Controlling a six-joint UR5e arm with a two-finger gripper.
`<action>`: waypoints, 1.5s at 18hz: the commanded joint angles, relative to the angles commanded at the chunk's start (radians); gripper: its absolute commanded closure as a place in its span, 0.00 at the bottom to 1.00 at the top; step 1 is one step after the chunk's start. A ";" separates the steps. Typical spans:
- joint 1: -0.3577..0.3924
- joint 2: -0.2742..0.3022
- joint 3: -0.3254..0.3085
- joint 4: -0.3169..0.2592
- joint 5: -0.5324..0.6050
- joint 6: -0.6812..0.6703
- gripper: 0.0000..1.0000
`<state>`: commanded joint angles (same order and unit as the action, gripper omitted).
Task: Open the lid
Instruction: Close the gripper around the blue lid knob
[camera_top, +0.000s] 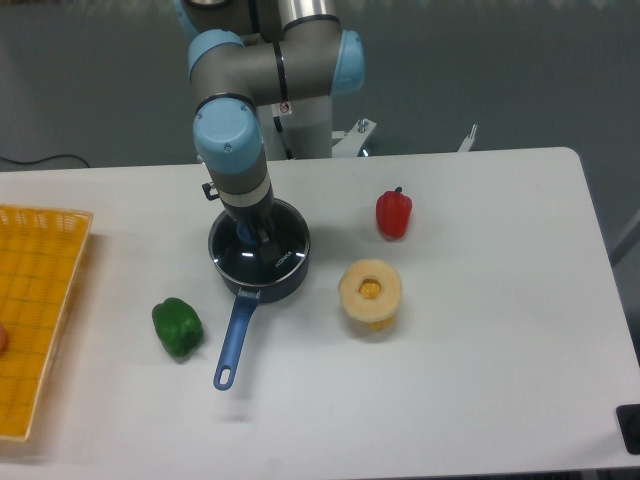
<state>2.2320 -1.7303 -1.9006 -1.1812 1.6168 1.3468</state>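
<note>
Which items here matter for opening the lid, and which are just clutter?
Job: lid, pan under it, gripper down at the lid's knob.
Clutter: green pepper, red pepper, yellow round toy, orange basket.

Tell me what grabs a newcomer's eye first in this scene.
The grey and light-blue robot arm reaches down at the table's rear, its end effector over the round glass lid on the dark blue saucepan. Beside the pan lie a red pepper and a green pepper.
</note>
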 joint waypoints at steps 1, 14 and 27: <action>-0.002 0.000 0.000 -0.002 0.000 0.000 0.07; -0.005 -0.009 0.003 -0.003 0.011 -0.021 0.18; -0.005 -0.011 0.014 -0.008 0.012 -0.026 0.32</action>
<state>2.2273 -1.7411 -1.8868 -1.1888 1.6291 1.3208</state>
